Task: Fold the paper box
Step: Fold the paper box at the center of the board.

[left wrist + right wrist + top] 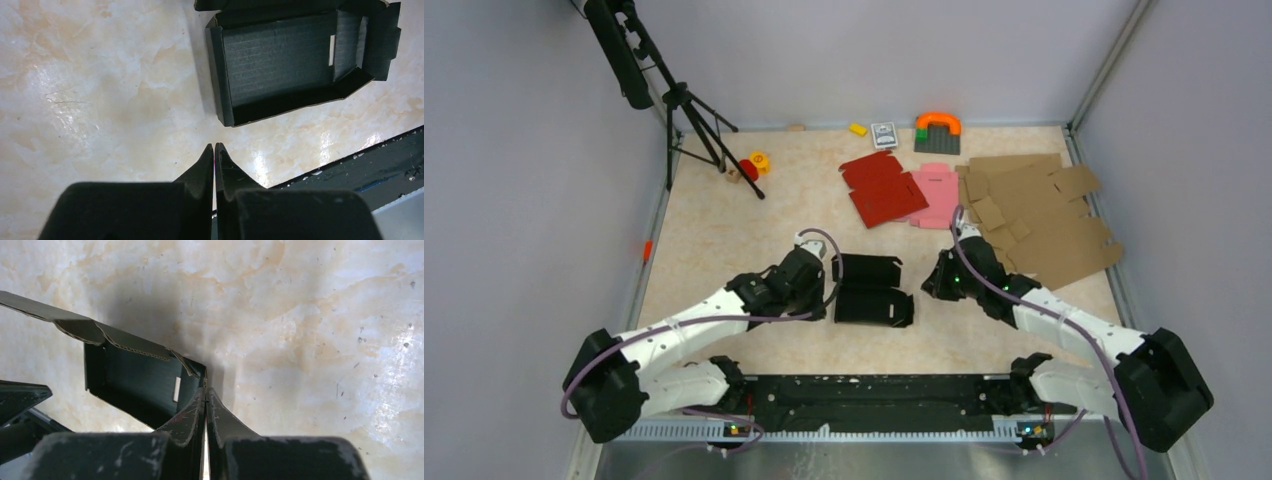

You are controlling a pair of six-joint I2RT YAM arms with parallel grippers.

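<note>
The paper box [870,289] is black and lies on the table between my two arms, its side walls partly raised. In the left wrist view the paper box [285,60] lies ahead and to the right, open side up, apart from my fingers. My left gripper [214,146] is shut with nothing in it, over bare table; from above, the left gripper [825,300] sits just left of the box. My right gripper [206,389] is shut, its tips right at the upright corner edge of the paper box [135,375]; contact is unclear. From above, the right gripper [927,288] is just right of the box.
A red blank [882,187], a pink blank [936,192] and brown cardboard blanks [1039,215] lie at the back right. A tripod [689,110] stands back left, with small toys [752,165] beside it. The black base rail [380,165] runs along the near edge.
</note>
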